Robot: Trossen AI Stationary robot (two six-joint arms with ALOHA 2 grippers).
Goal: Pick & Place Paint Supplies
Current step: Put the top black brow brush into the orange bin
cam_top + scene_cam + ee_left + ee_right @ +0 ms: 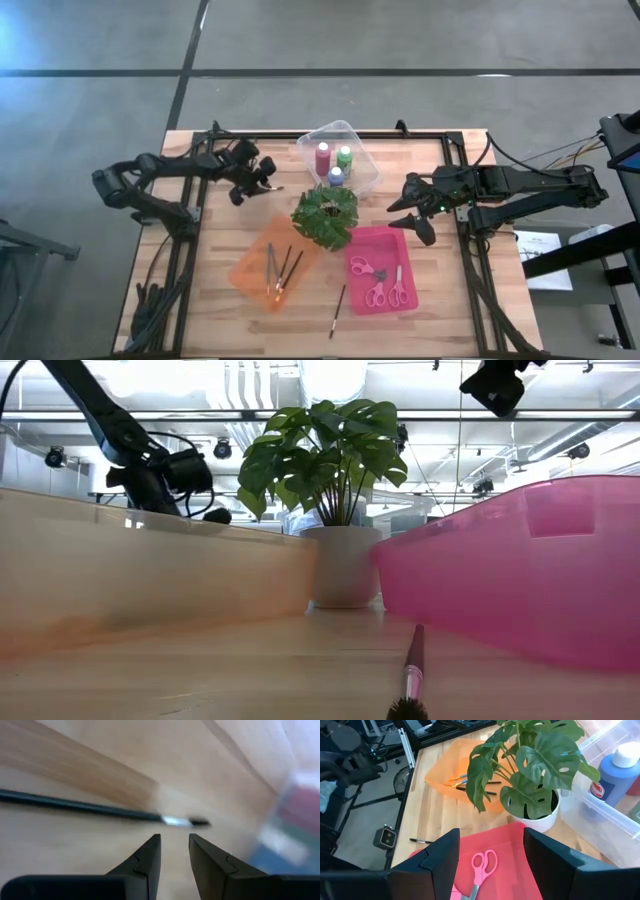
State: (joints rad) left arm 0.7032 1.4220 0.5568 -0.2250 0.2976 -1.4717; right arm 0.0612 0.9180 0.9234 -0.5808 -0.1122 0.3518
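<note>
Hovering over the table's far left part, the left gripper (268,186) points down at a thin dark paintbrush (100,809) lying on the bare wood; its fingers (145,862) stand a little apart, with nothing between them, and the brush lies just beyond their tips — not touching them. The right gripper (400,212) hangs on the right side near the pink tray (405,240), its fingers (442,852) spread wide and empty.

Three paint bottles stand together in the clear tray (355,135) at the far edge: a maroon-pink one (322,157), a green one (344,156) and a blue-purple one (335,176). A potted leafy plant (326,213) sits mid-table, between the clear tray and the two coloured trays. The orange tray (250,265) holds several paintbrushes (283,267) laid side by side. Inside the pink tray lie pink-handled scissors (382,285) — three pairs, by the look of it. One more paintbrush (338,311) lies loose on the wood at the near edge, between the orange and pink trays.
</note>
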